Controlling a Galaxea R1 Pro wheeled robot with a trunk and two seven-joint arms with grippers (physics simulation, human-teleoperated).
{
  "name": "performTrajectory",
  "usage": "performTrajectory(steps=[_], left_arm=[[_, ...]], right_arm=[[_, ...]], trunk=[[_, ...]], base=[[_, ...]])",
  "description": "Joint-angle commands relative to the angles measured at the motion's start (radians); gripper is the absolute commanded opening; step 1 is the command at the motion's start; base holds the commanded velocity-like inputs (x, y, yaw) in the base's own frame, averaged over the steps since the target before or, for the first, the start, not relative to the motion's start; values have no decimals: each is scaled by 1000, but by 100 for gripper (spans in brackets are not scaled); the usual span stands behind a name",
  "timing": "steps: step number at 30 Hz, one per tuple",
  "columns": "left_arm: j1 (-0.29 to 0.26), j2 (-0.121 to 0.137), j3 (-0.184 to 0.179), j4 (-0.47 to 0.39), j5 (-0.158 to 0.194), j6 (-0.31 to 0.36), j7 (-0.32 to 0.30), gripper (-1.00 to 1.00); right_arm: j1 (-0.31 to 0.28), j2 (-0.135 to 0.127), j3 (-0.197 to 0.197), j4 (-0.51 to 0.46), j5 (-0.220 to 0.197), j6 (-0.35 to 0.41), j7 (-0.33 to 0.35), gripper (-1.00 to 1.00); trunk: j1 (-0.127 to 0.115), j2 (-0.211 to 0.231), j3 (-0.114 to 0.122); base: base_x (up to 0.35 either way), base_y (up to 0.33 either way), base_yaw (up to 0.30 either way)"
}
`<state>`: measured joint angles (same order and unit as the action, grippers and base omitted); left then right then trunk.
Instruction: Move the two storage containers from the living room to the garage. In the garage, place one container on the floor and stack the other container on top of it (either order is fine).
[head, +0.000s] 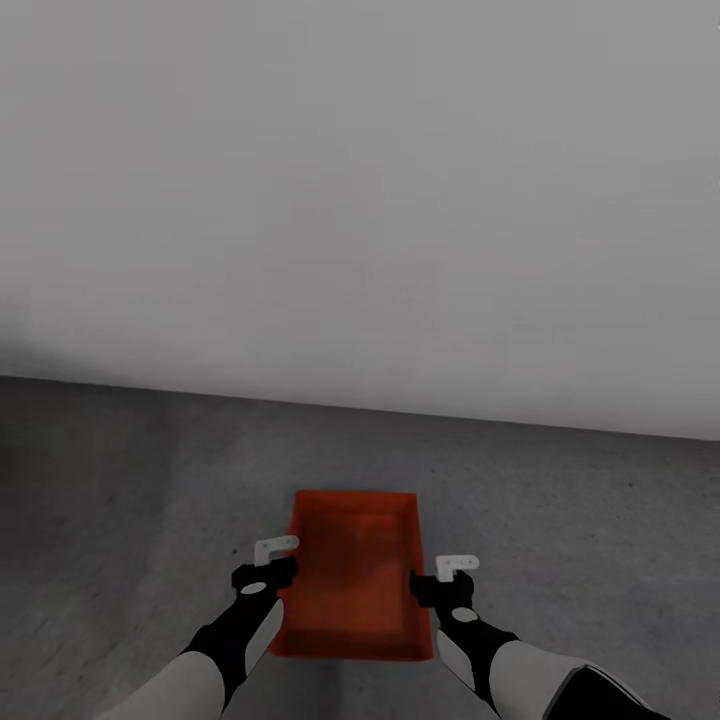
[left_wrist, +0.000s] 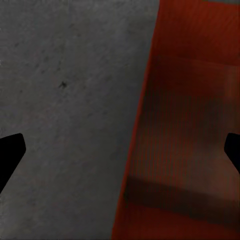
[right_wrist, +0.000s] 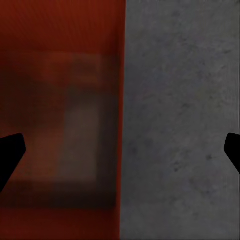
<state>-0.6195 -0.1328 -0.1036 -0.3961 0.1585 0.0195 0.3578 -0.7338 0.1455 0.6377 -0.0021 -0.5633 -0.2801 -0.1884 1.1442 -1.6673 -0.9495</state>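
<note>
So we're in the garage: plain pale wall (head: 360, 200) straight ahead, rough dark grey concrete floor (head: 120, 500) below it. One orange-red storage container (head: 355, 570) sits flat on that floor, open side up, long way pointing at the wall, a fair gap off the base of the wall. You can look right down into it and see the bare bottom.

Both arms hang over it from the near end. The left gripper (head: 268, 565) is above the container's left long rim, and the right gripper (head: 447, 580) is above the right long rim, so they bracket the box from either side. Neither one has hold of anything.

From the left wrist camera, the gripper (left_wrist: 120, 155) has its dark fingertips (left_wrist: 10, 155) spread wide apart, and the container's side wall (left_wrist: 137, 150) runs between them, concrete (left_wrist: 65, 100) on one side and the red inside on the other. Same deal on the right wrist camera: gripper (right_wrist: 120, 155) fingers (right_wrist: 10, 155) spread wide, the rim (right_wrist: 121, 125) running down the middle, box interior one side, floor (right_wrist: 185, 125) the other. Jaws released on both, straddling the walls but not pinching them as far as I can see.
</note>
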Motion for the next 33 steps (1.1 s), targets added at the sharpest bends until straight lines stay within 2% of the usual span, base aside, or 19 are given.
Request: performTrajectory(steps=[1,33], left_arm=[[0,1,-8,-1,10,2,7,100],[0,0,-9,0,10,-16,14,100]], right_arm=[[0,0,8,1,-7,-2,-3,100],[0,2,9,1,-7,-2,-3,100]], trunk=[[-4,7,3],[-127,231,103]], base=[[0,0,0],[0,0,0]])
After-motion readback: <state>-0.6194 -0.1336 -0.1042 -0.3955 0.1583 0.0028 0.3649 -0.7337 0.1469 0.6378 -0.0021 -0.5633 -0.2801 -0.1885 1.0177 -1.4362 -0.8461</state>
